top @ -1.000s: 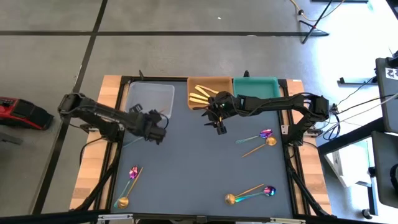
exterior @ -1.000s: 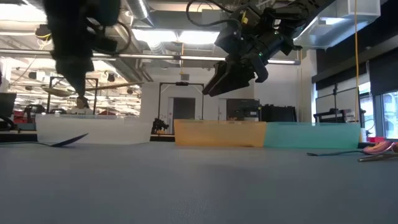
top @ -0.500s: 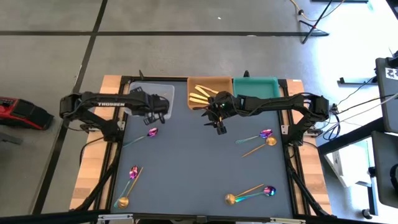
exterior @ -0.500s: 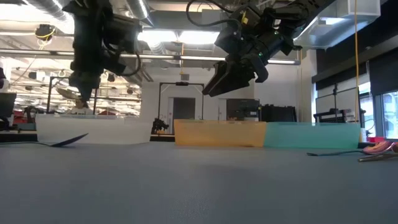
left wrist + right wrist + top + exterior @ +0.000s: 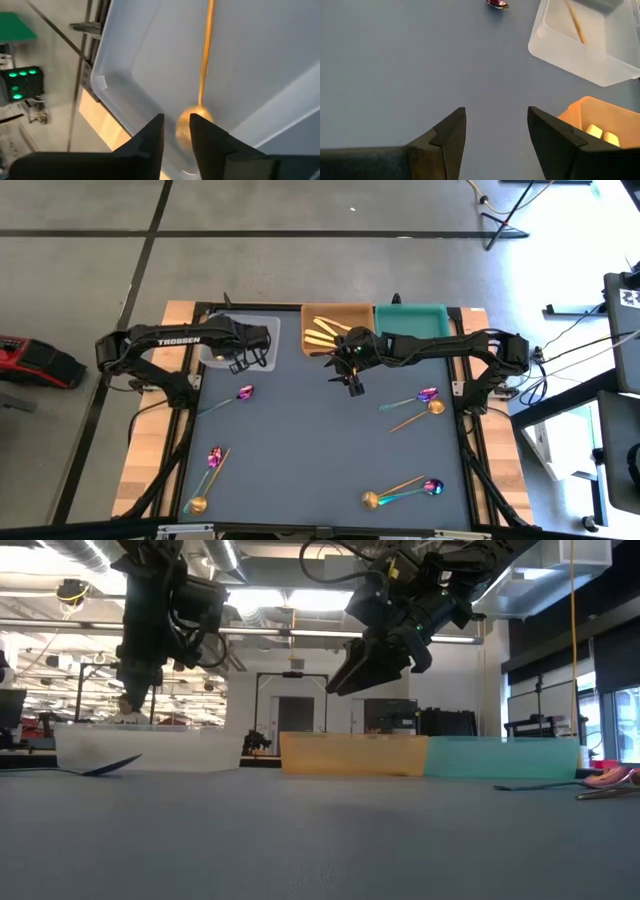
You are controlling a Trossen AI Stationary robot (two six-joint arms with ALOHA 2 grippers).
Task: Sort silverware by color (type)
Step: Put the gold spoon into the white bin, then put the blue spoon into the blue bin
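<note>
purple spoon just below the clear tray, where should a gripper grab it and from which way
Probably mid-handle, coming straight down. The purple spoon lies flat on the mat, slim handle running diagonally away from its bowl with bare mat either side. Fingers should close across the handle; the rounded bowl looks harder to pinch.

High view: straight down over the whole table (image 5: 330, 440).
Low view: table height, level, facing the trays.
Wrist views: close, both showing the clear tray (image 5: 150, 65).

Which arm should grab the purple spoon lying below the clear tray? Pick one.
Left. The left gripper hangs over the clear tray, just above that purple spoon. The right gripper, fingers open, sits farther off near the orange tray.
</note>
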